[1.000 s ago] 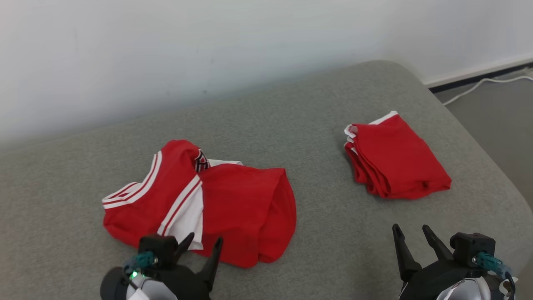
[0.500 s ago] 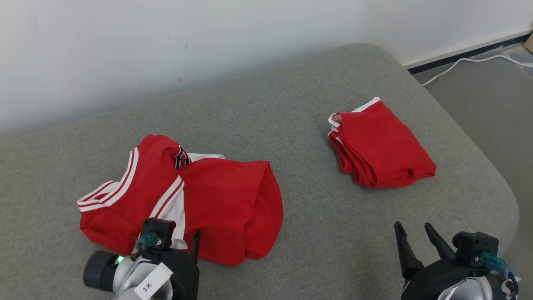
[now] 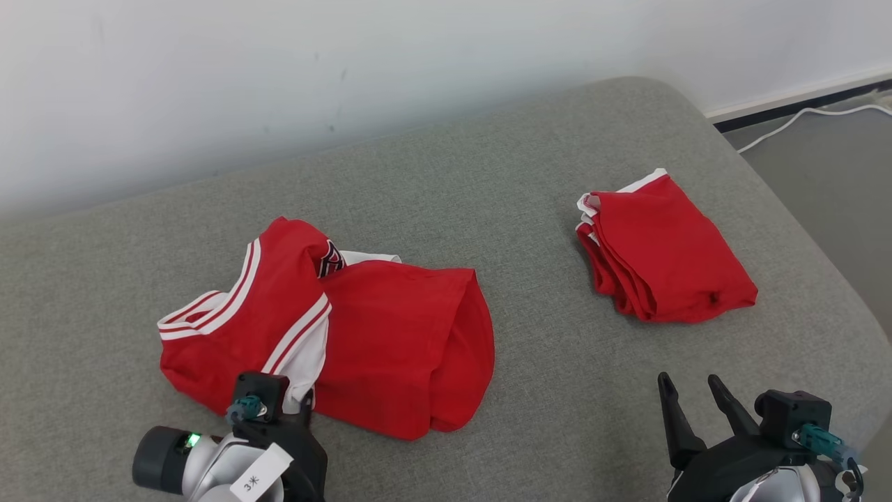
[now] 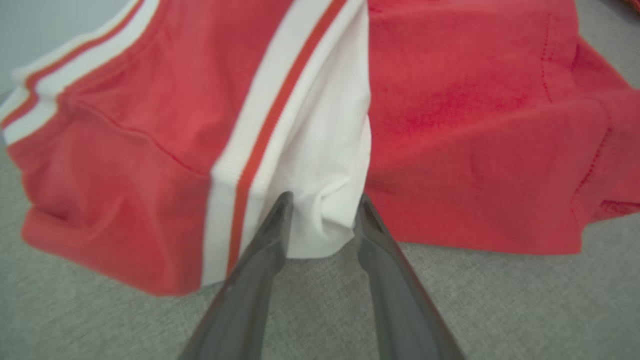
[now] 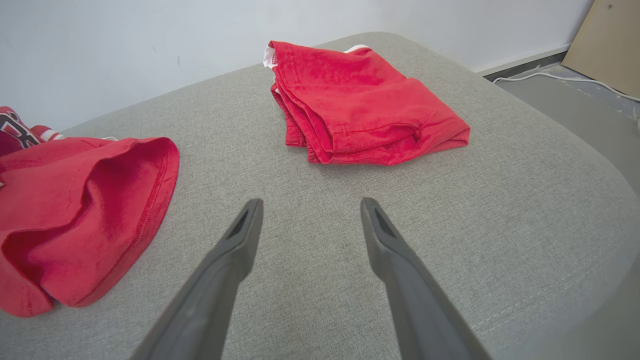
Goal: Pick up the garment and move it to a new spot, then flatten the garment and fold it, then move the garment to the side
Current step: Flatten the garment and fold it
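Observation:
The crumpled red garment (image 3: 404,341) with white stripes and a white panel lies left of centre on the grey cushion (image 3: 488,174). My left gripper (image 3: 304,411) is at its near edge. In the left wrist view the gripper (image 4: 324,210) is closing on the puckered white panel (image 4: 320,150), one finger on each side of the fabric. My right gripper (image 3: 688,382) hovers open over bare cushion at the lower right, nothing between its fingers (image 5: 235,250). The garment's red hem (image 5: 100,200) lies to the left of that gripper.
A second red garment (image 3: 669,254), folded, rests at the right of the cushion, ahead of the right gripper (image 5: 310,205). The cushion's rounded edge drops to grey floor at the right, where a white cable (image 3: 801,118) runs along the wall. A brown board (image 5: 605,45) leans there.
The head camera has shifted. My left gripper has turned, dropped to the garment's near edge and narrowed from wide open onto the white panel. The right gripper has kept its pose.

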